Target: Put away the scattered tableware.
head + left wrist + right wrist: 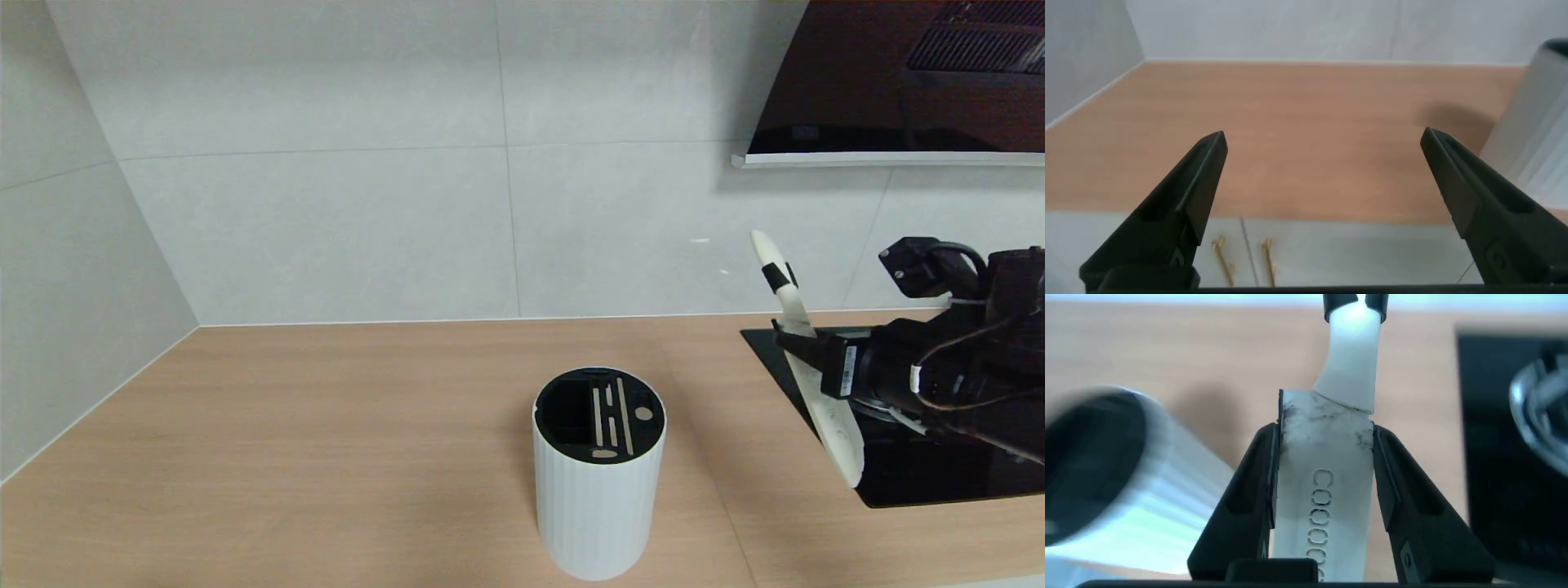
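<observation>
Roughly halfway, I'd judge: white knife is airborne, clamped in R gripper over black cooktop, just right of slotted holder, not yet in a slot. L gripper spread apart, empty, over counter's front edge. Wood-look counter, grey tile wall, hood upper right.

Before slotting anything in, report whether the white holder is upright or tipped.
Upright: the holder stands on its base, slotted top facing up.

White ribbed cylindrical holder is standing on wooden table; black glass hob is sitting to its right.
</observation>
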You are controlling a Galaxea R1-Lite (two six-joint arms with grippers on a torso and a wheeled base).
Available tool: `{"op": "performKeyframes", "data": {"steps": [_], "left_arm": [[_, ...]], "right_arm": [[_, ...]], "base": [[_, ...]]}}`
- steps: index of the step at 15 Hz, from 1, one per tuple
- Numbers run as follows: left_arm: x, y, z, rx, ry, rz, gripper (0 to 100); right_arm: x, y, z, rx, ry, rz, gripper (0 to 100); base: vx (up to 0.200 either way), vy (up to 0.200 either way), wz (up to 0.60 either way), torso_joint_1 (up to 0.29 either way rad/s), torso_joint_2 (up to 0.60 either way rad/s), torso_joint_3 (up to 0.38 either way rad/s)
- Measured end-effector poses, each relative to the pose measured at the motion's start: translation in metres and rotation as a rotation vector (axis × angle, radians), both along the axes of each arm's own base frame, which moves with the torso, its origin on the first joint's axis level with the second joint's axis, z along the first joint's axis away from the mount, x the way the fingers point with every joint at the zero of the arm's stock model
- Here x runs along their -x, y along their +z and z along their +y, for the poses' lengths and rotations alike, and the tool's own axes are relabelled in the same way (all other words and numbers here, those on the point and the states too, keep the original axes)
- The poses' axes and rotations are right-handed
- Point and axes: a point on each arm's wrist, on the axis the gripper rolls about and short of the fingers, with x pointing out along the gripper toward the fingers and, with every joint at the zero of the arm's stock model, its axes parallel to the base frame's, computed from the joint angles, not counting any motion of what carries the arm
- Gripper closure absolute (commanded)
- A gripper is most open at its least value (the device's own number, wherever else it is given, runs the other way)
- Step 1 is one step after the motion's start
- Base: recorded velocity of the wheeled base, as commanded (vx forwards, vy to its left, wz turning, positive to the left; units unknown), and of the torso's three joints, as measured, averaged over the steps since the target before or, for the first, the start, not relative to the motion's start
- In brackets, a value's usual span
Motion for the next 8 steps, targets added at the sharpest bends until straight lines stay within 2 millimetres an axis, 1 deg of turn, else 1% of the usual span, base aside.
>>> {"op": "performKeyframes", "data": {"steps": [2,3,5,7,8], "left_arm": [[0.004,0.03,-0.002,-0.008,-0.134,0.013,0],[0.002,0.048,-0.003,-0.011,-0.196,0.03,0],[-0.008,0.082,-0.005,-0.012,-0.287,0.058,0],[-0.037,0.12,-0.008,0.006,-0.374,0.13,0],[-0.057,0.137,-0.01,0.03,-0.422,0.174,0]], "right_arm": [[0.005,0.021,0.009,-0.027,0.042,-0.072,100],[0.006,0.03,0.015,-0.037,0.065,-0.097,100],[0.009,0.039,0.024,-0.035,0.105,-0.091,100],[0.014,0.056,0.043,-0.045,0.18,-0.104,100],[0.018,0.062,0.052,-0.05,0.218,-0.111,100]], "base": [[0.0,0.0,0.0,0.0,0.0,0.0],[0.0,0.0,0.0,0.0,0.0,0.0],[0.0,0.0,0.0,0.0,0.0,0.0],[0.0,0.0,0.0,0.0,0.0,0.0],[0.0,0.0,0.0,0.0,0.0,0.0]]}}
